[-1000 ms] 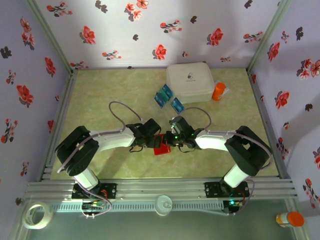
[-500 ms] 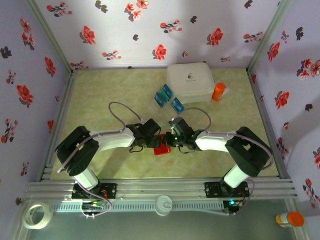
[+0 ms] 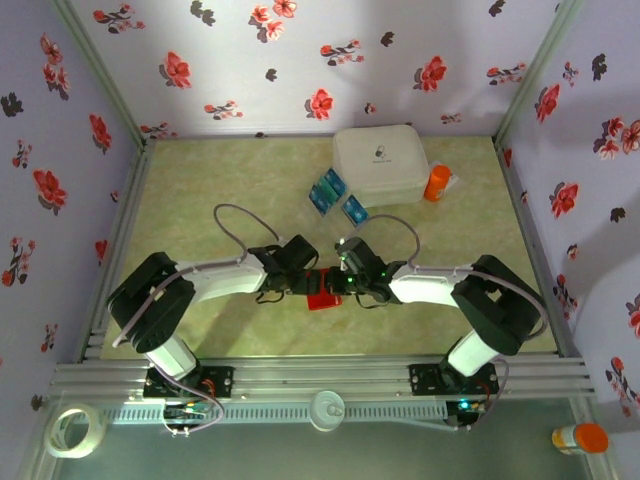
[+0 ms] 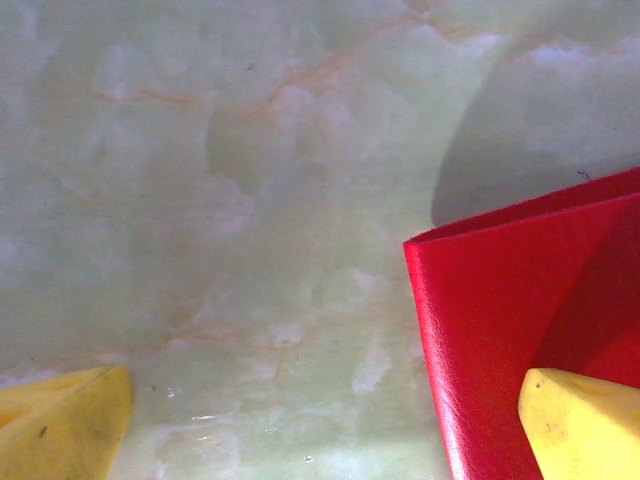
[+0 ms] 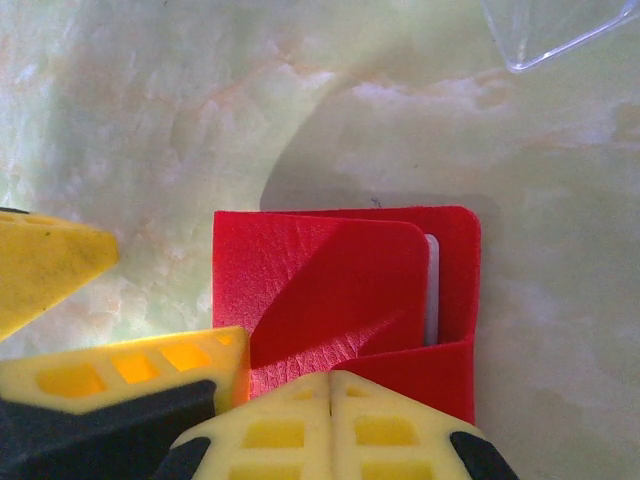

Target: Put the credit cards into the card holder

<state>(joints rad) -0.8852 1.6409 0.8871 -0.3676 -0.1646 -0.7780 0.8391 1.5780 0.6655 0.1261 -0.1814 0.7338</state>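
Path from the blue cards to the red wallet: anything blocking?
Nothing lies on the table between cards and wallet. The grippers crowd it: right gripper shut on its edge, left gripper open over its corner.

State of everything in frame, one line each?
holder: partly folded open, pale pocket edge showing
cards: in clear plastic stand beside case, not in holder
case: lid shut
bottle: upright
left gripper: open, one finger over holder
right gripper: shut on holder's edge

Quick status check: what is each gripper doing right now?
Left gripper: open, holding nothing, one fingertip over the card holder.
Right gripper: shut, pinching the card holder's edge.
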